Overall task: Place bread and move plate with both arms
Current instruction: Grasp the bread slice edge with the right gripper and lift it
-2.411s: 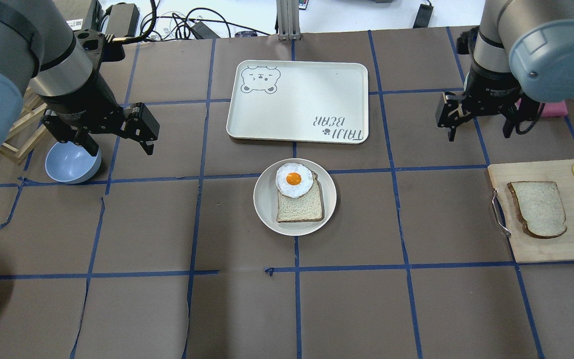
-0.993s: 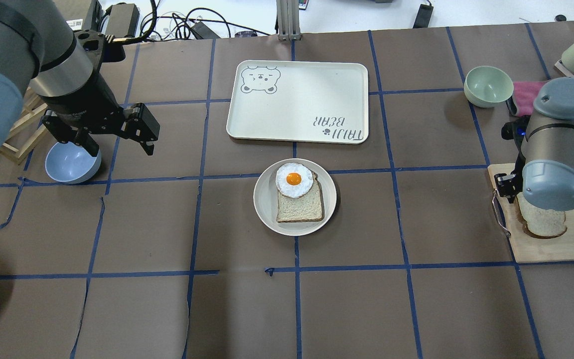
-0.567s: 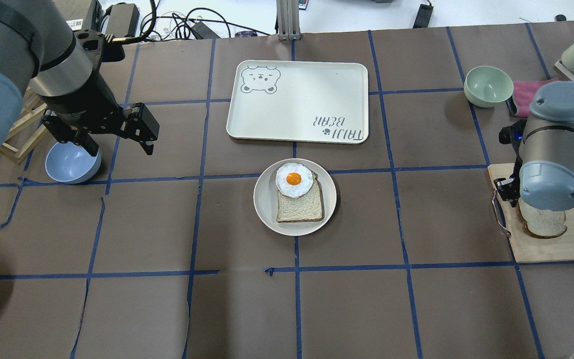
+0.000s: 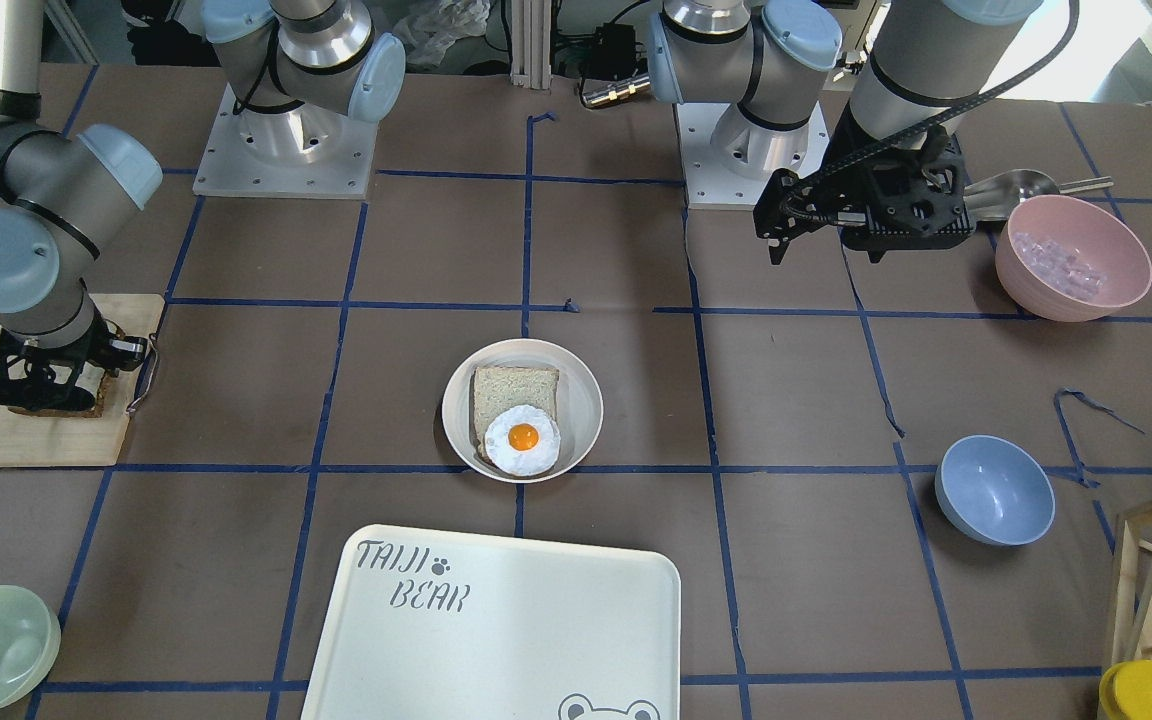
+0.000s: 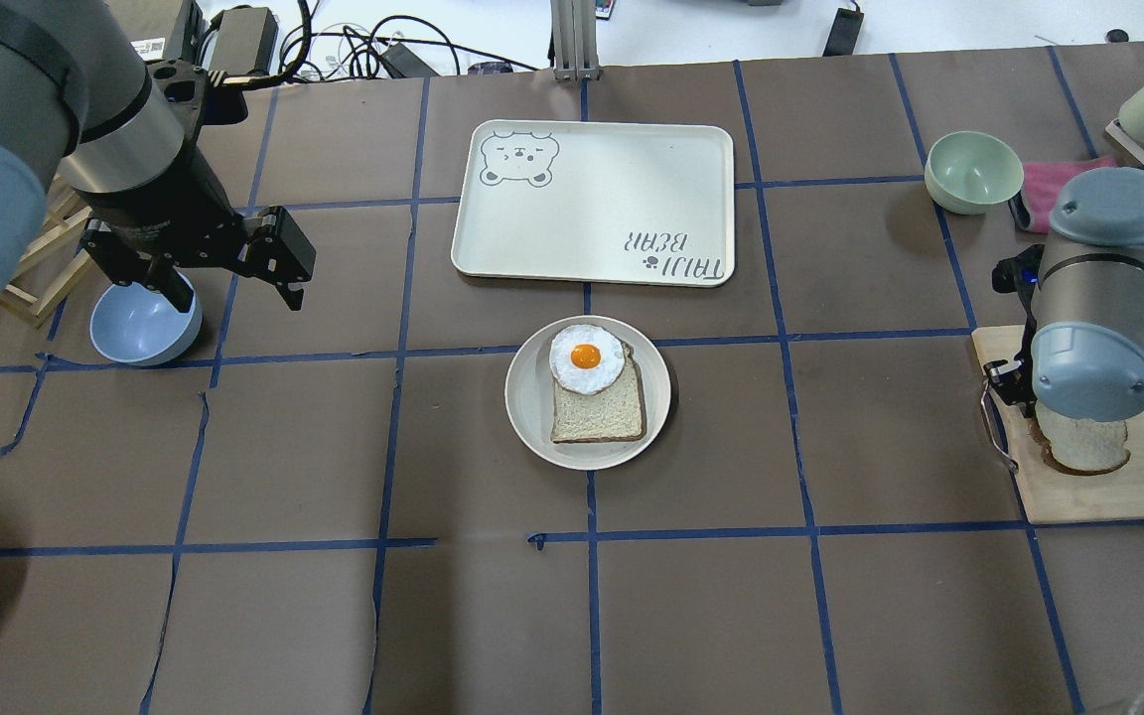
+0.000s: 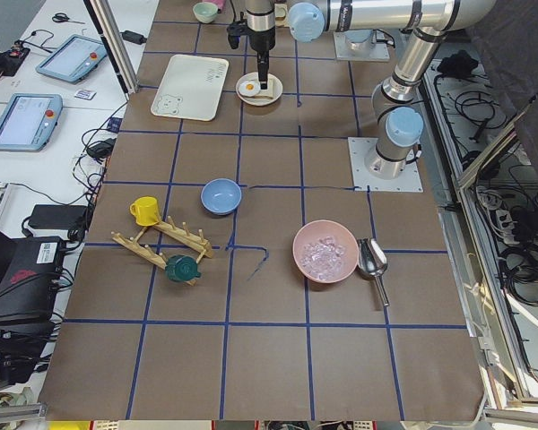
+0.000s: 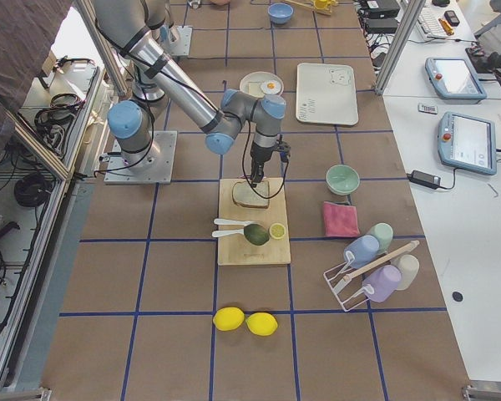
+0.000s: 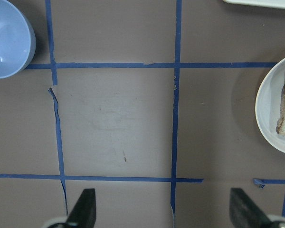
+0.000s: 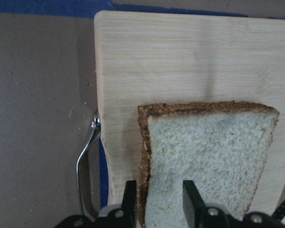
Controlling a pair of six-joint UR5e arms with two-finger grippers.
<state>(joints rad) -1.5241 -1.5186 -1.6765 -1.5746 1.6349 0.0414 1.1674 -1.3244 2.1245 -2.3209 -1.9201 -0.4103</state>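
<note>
The bread (image 5: 1083, 445) lies on a wooden cutting board (image 5: 1108, 492) at the right, mostly hidden under my right wrist. In the right wrist view my right gripper (image 9: 159, 202) is narrowed on the dark crust edge of the bread (image 9: 209, 161), one finger outside the crust and one on the crumb. The cream plate (image 5: 527, 417) sits mid-table and carries a squarer slice with a fried egg (image 5: 587, 357). My left gripper (image 5: 234, 298) hangs open and empty above the table, well to the left of the plate (image 8: 268, 109).
The white TAIJI BEAR tray (image 5: 592, 199) lies behind the plate. A blue bowl (image 5: 140, 323) sits under my left arm and a green bowl (image 5: 974, 171) behind the board. A pink bowl (image 4: 1071, 260) stands near my left arm.
My right arm swung from the back of the table down over the cutting board and now covers most of the bread. The left arm barely moved.
</note>
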